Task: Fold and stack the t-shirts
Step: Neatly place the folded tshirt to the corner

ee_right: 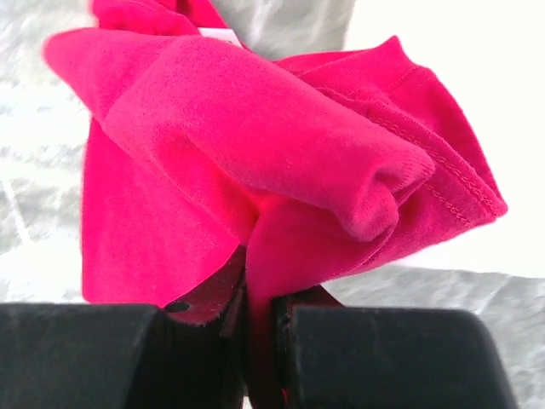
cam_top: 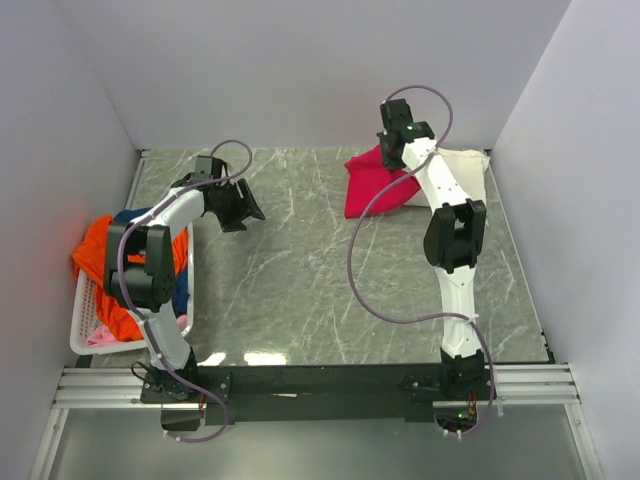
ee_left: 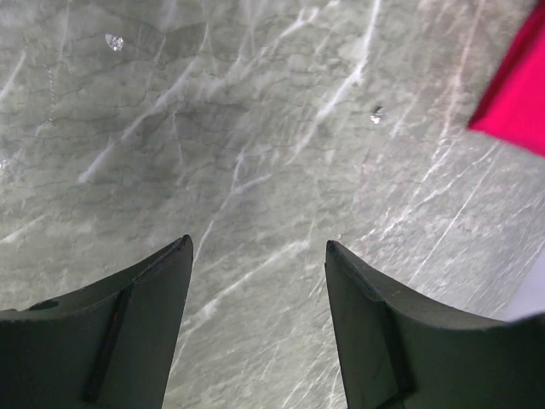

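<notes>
pinched fabric fills the near view: my right claw is closed to a narrow slit on a thick fold of the crimson-pink t-shirt, its white neck label showing at the top. item location: far right of the tabletop, bunched rather than flat, touching the cream-white t-shirt; overlap cannot be confirmed. my left claw stands wide apart, holding nothing, over bare stone near the basket, where an orange t-shirt and others lie. assessment: step in hand is laying out the crimson-pink piece for folding or stacking; fold not complete. next move calls for a carry by my right claw alone before release, over but without dragging the cream-white one.
</notes>
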Tool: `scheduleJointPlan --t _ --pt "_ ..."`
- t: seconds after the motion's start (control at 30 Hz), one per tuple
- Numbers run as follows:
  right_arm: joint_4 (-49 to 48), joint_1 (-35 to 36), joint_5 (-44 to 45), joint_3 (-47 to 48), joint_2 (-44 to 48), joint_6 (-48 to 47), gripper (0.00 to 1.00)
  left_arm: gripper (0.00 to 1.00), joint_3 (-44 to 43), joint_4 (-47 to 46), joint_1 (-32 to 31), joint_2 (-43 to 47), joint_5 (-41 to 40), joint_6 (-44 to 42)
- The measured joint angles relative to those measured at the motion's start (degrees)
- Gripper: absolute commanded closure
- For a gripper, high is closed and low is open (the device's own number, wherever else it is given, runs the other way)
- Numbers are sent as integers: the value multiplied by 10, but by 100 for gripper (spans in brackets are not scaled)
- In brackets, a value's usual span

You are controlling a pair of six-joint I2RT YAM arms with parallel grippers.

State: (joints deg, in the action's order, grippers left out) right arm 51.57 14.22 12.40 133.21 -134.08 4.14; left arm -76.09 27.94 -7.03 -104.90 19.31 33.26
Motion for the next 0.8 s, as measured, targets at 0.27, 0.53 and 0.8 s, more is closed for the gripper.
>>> scheduleJointPlan --t 0.27,0.53,0.8 --pt "-31 -45 14 17 0 -52 100 31 -2 1 0 -28 1 10" --pt "-57 -93 -35 25 0 -66 100 31 -21 3 0 -44 -1 28" --pt "-66 -112 -95 37 3 -65 100 32 -31 7 0 -71 -1 41"
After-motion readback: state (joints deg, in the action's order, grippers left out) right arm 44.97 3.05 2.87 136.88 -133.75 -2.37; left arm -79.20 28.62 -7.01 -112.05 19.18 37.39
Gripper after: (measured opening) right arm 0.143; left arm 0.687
